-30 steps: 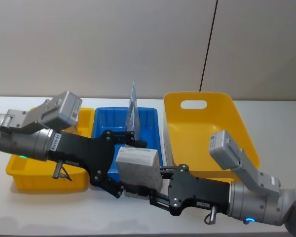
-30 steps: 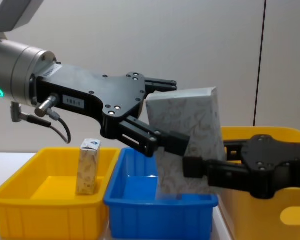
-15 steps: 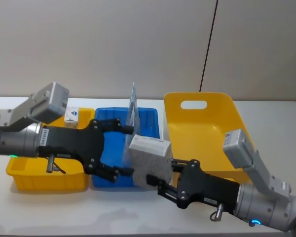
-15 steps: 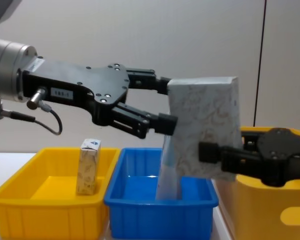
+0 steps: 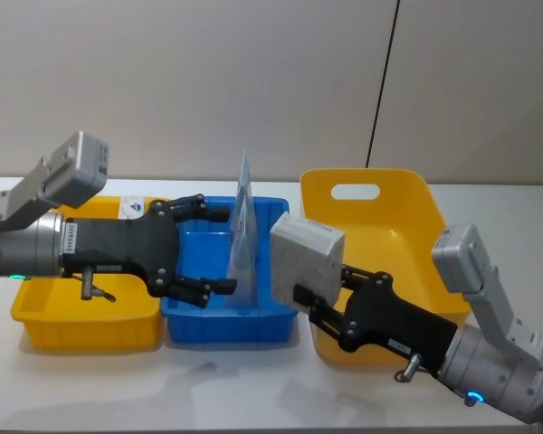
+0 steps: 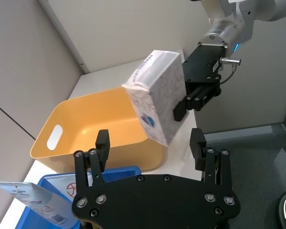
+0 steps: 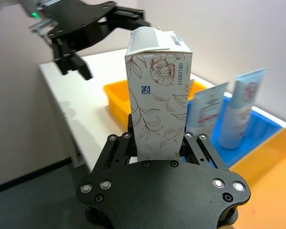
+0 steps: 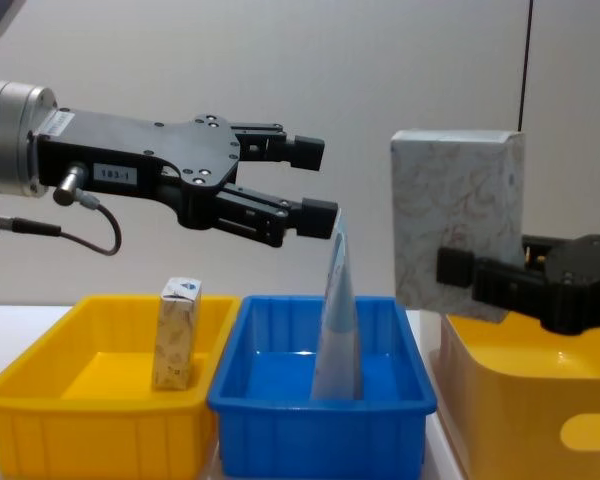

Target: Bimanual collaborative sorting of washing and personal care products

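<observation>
My right gripper (image 5: 319, 285) is shut on the large pale marbled box (image 5: 306, 258), holding it upright in the air at the near left edge of the large yellow bin (image 5: 380, 194). In the chest view the box (image 8: 458, 225) hangs above that bin's rim. My left gripper (image 5: 215, 244) is open and holds nothing above the blue bin (image 5: 226, 321); it is apart from the box. The pale-blue tube (image 8: 337, 320) stands upright in the blue bin. The small speckled carton (image 8: 178, 335) stands in the small yellow bin (image 8: 90, 400).
The three bins sit side by side on a white table: small yellow at left, blue in the middle, large yellow with a handle slot (image 5: 356, 191) at right. A grey wall stands close behind them. Bare table lies in front of the bins.
My left gripper has drawn back to the left, away from the box, with its fingers open. My right gripper has carried the box rightward to the large yellow bin.
</observation>
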